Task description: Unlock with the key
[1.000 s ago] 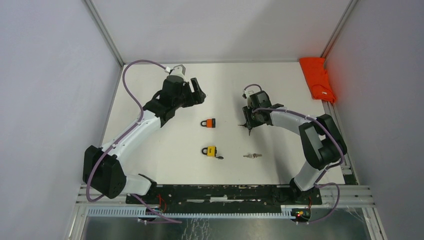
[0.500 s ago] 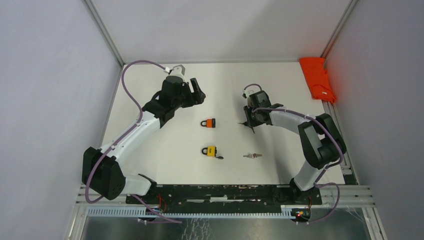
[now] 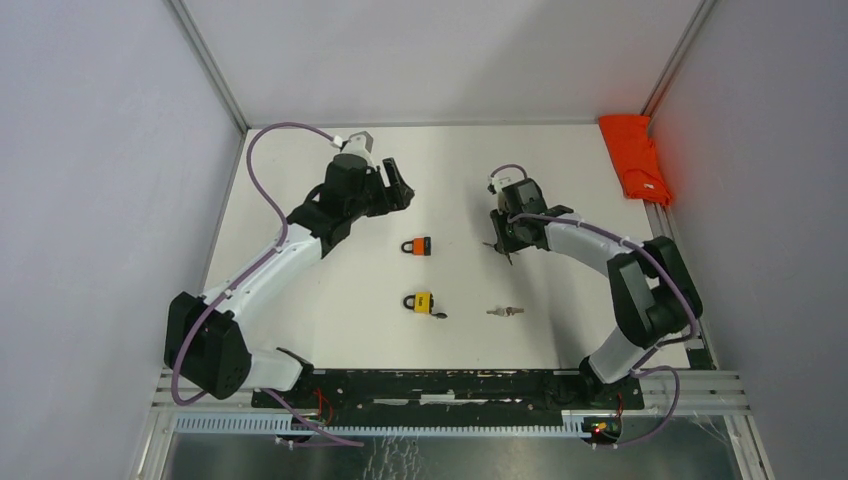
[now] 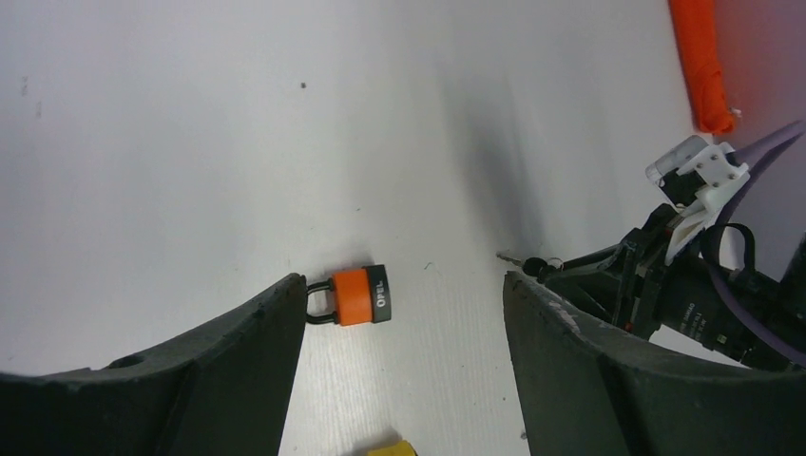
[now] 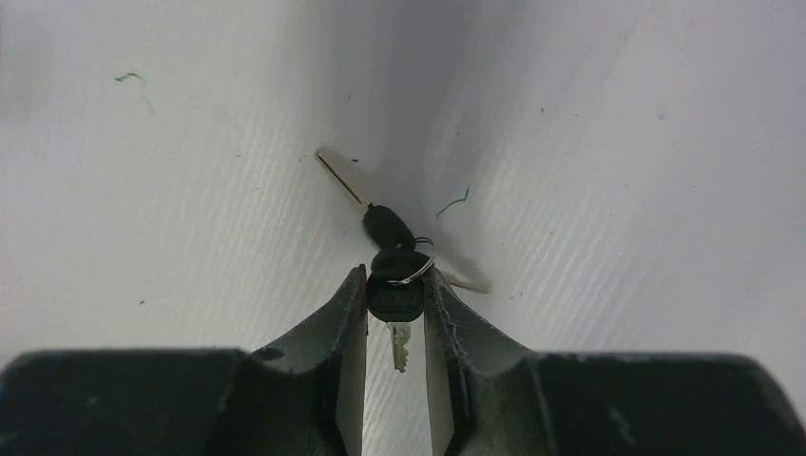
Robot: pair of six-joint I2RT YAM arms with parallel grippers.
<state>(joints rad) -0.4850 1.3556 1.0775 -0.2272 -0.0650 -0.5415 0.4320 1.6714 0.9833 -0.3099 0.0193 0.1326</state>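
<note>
You've got orange padlock (image 3: 418,245) mid-tabletop, yellow padlock (image 3: 421,302) & spare key (image 3: 505,311) toward near edge, red cloth (image 3: 634,157) far-right corner, L fingers (image 4: 238,351) wide, empty, R fingers (image 5: 333,332) pinching key bunch (image 5: 394,296).

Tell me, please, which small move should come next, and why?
Probably lift the key bunch with the right gripper to meet the open left one in the air: the right gripper is shut on the key, while the left one is empty.
</note>
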